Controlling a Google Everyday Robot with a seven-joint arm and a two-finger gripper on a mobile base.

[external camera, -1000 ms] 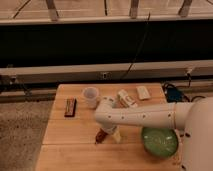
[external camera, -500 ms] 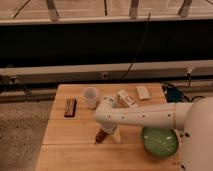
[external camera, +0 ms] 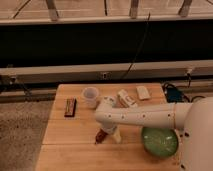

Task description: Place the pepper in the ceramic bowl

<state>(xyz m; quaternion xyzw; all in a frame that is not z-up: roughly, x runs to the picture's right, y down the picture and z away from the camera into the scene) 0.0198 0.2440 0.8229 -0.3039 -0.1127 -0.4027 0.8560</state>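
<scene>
Tool: hanging over the near-middle of the bench (external camera: 70, 150), the tool (external camera: 106, 133) is standing with its jaws wide and is not gripping anything.
Pepper: the pepper (external camera: 99, 137) is lying on the bench right at the tool's tips, between the near edge and the white cup (external camera: 90, 96).
Ceramic bowl: the ceramic bowl (external camera: 160, 142) is sitting to the right of the pepper, near the front edge, with nothing in it.
Change: nothing is visibly shifting; arm, tool and pepper are sitting where they were a second ago, the jaws just as wide.
Meaning: the robot seems to be pausing at the grasp point, so the pick is not yet made and the carry to the bowl is still waiting.
Others: the dark bar (external camera: 70, 106) is lying far left, untouched.
</scene>
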